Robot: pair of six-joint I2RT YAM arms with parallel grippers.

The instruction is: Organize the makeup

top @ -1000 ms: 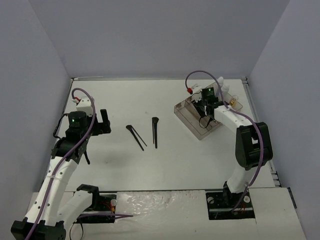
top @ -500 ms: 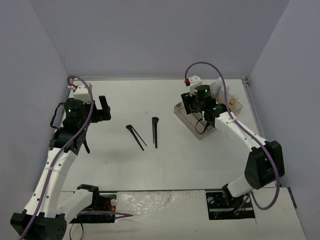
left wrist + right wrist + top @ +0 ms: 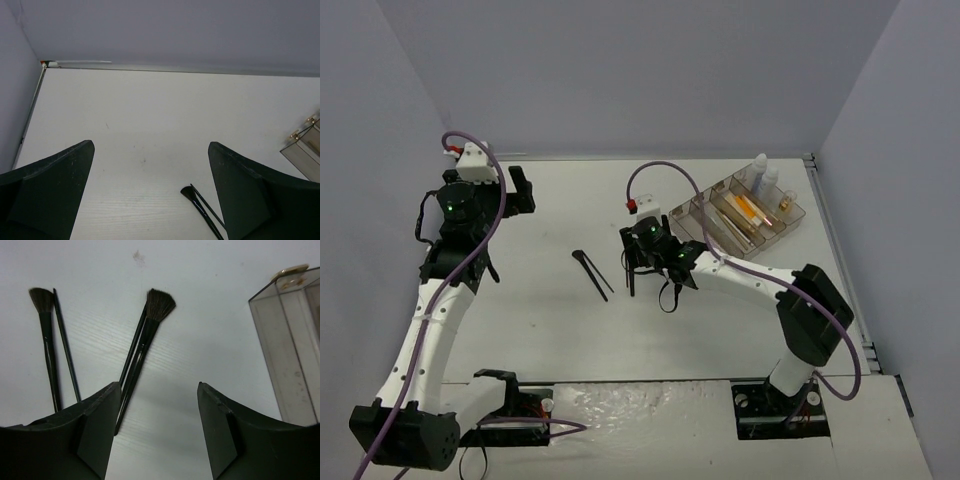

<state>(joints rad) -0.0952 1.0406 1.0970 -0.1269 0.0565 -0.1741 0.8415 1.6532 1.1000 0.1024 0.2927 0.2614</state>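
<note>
right gripper (image 3: 159, 390): held open, empty, nearer of the two | right brush pair (image 3: 143, 337): found just beyond its jaws, offset left, long axis near–far

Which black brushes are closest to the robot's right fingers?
The pair with the wide fluffy head, nearer the tray. It lies right in front of the open right fingers. The other pair lies farther off to the side.
</note>
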